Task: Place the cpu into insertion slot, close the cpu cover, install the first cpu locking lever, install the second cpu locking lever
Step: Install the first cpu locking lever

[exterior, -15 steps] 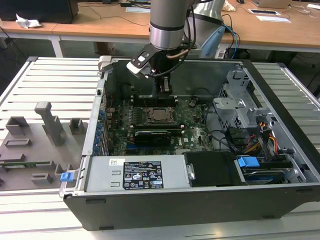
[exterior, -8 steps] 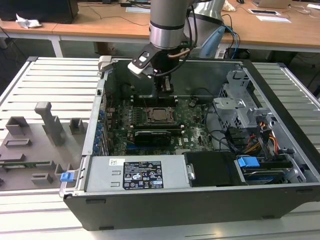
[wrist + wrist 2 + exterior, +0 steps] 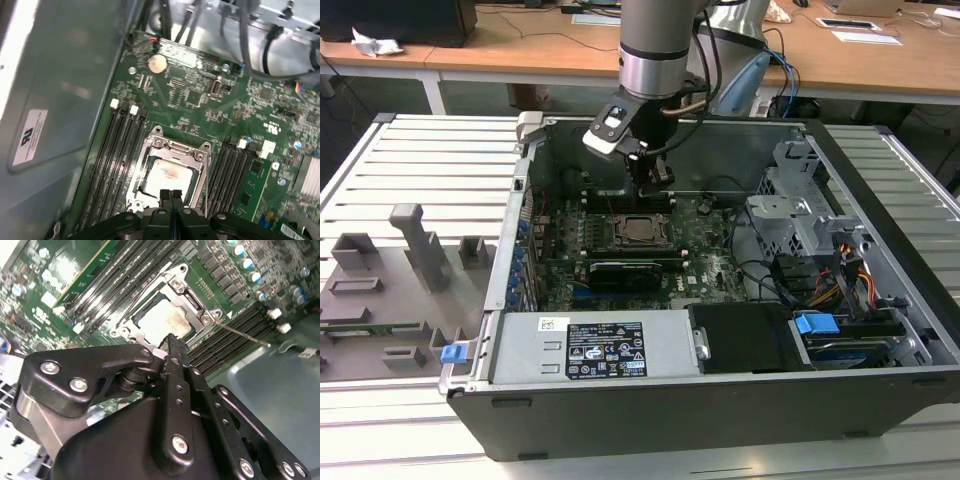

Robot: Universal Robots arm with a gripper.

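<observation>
The cpu point(image 3: 167, 177) lies flat in the insertion slot point(image 3: 640, 229), its silvery top point(image 3: 162, 320) showing through the window of the cpu cover point(image 3: 175, 147). The cover frame point(image 3: 192, 300) is down around the chip. A thin metal locking lever point(image 3: 245, 335) sticks out from one corner of the socket over the memory slots. My gripper point(image 3: 170, 195) hovers just above one edge of the socket, fingers pressed together with nothing between them. In the exterior view the gripper point(image 3: 652, 180) hangs inside the open computer case, right behind the socket.
Black memory slots point(image 3: 117, 150) flank the socket on both sides. A long black card point(image 3: 632, 270) lies in front of it. The case wall point(image 3: 60, 90) stands close beside the board. Drive cages and cables point(image 3: 820, 260) crowd the exterior view's right.
</observation>
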